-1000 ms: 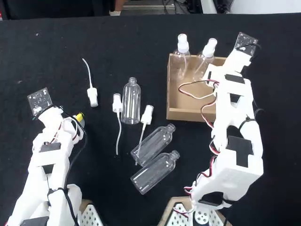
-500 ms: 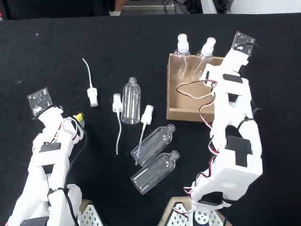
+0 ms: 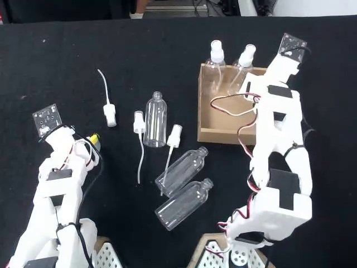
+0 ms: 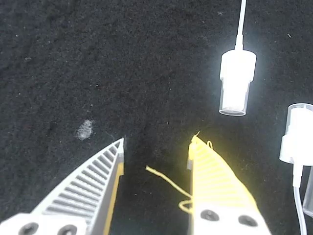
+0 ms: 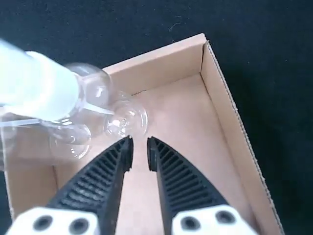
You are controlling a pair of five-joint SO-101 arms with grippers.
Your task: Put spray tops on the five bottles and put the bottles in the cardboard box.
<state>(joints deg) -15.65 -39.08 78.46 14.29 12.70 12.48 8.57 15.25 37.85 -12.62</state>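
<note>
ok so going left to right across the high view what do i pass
left arm → spray top with the tube pointing up → spray top with the tube pointing down → upright open bottle → third spray top → cardboard box → right arm

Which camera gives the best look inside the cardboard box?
Right wrist view: it looks straight down into the box, floor and two bottles plain. The high view shows it partly behind the right arm.
</note>
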